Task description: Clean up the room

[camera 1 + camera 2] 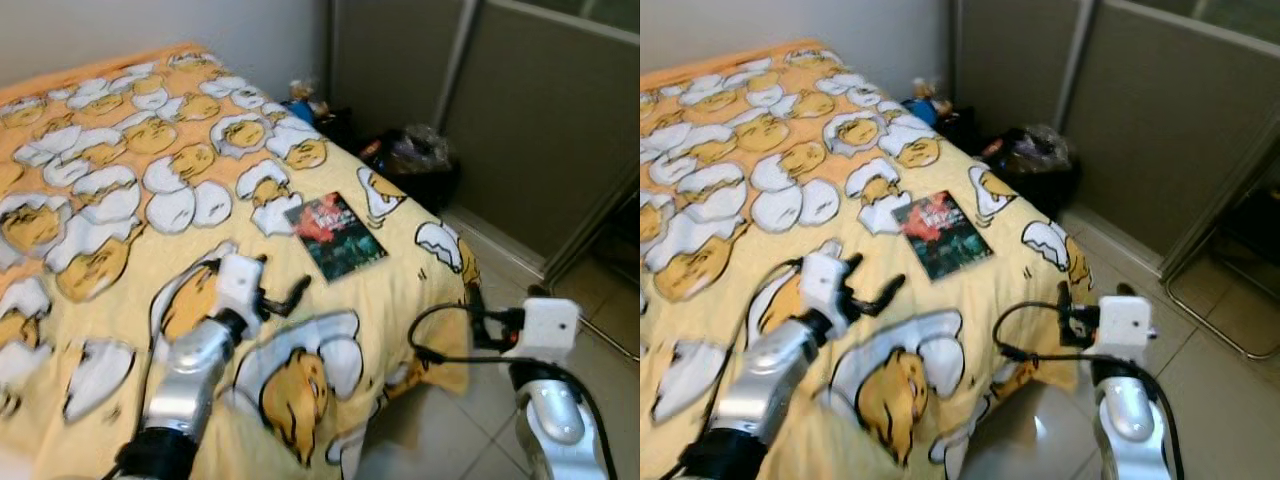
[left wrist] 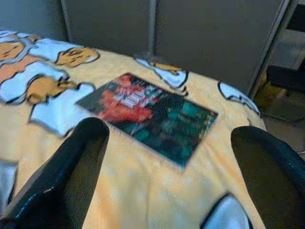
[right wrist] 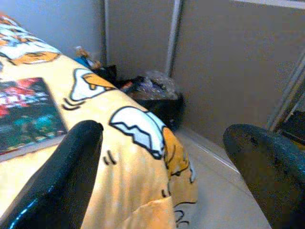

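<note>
- One book (image 1: 335,237) lies flat on the bed (image 1: 90,150), on the yellow cover printed with egg figures, near the bed's foot corner. Its dark front, red and green, faces up.
- One bed, two grippers, one black bag (image 1: 425,160) of rubbish on the floor by the wall, and a small heap of items (image 1: 305,100) at the bed's far side; their number cannot be told.
- The left gripper (image 1: 278,290) hangs over the cover just short of the book, pointed at it, apart from it. In the left wrist view its fingers (image 2: 71,167) stand wide, the book lying between and beyond them.
- The right gripper (image 1: 1065,305) is off the bed, beside the foot corner, above the floor tiles (image 1: 1230,400). Its fingers (image 3: 66,171) stand wide and hold nothing.
- The book's long edge runs slantwise to the bed's edge, with bare cover on every side of it.
- Open tile floor runs between the bed's corner and the grey sliding panels (image 1: 540,110); a floor track (image 1: 510,245) lies along their foot.
</note>
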Robot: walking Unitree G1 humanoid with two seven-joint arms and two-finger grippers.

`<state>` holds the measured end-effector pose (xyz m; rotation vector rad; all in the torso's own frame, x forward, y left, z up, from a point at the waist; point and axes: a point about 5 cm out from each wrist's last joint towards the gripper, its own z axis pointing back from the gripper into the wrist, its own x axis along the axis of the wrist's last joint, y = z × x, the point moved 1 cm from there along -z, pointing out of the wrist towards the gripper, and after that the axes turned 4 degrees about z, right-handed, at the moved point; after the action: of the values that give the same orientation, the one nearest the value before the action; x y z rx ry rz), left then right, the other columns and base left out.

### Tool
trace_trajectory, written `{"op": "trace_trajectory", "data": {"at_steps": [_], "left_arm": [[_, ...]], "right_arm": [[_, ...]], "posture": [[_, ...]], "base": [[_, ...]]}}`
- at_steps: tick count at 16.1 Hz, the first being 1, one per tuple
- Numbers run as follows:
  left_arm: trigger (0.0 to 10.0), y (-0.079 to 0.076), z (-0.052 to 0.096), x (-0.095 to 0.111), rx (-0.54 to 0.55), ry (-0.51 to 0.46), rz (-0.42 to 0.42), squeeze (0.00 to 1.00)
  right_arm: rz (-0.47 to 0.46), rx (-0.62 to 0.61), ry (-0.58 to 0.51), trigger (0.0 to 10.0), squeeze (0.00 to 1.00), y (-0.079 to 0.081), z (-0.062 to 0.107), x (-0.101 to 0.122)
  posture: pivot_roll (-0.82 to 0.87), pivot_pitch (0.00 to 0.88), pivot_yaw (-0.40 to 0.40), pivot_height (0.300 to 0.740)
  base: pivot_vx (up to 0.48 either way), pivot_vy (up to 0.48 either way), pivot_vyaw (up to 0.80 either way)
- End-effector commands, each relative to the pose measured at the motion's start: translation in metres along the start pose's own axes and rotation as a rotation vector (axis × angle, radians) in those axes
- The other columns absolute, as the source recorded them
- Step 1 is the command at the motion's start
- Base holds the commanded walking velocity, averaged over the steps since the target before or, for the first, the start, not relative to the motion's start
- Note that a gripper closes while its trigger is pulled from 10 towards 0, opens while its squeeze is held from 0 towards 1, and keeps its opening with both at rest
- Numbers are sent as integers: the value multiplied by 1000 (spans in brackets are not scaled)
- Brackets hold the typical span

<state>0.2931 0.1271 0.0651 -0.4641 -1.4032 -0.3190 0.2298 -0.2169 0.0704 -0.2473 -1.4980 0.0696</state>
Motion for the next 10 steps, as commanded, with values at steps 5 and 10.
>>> {"op": "trace_trajectory", "data": {"at_steps": [5, 10], "left_arm": [[10000, -17, -13, 5, -52, 9, 6, 0], [10000, -6, -56, 16, 20, 79, 146, 0]], "right_arm": [[-26, 63, -4, 10000, 0, 0, 7, 1], [-59, 207, 77, 10000, 0, 16, 27, -15]], "posture": [[-108, 0, 45, 740], [-127, 20, 58, 740]], "base": [[278, 0, 0], [0, 0, 0]]}}
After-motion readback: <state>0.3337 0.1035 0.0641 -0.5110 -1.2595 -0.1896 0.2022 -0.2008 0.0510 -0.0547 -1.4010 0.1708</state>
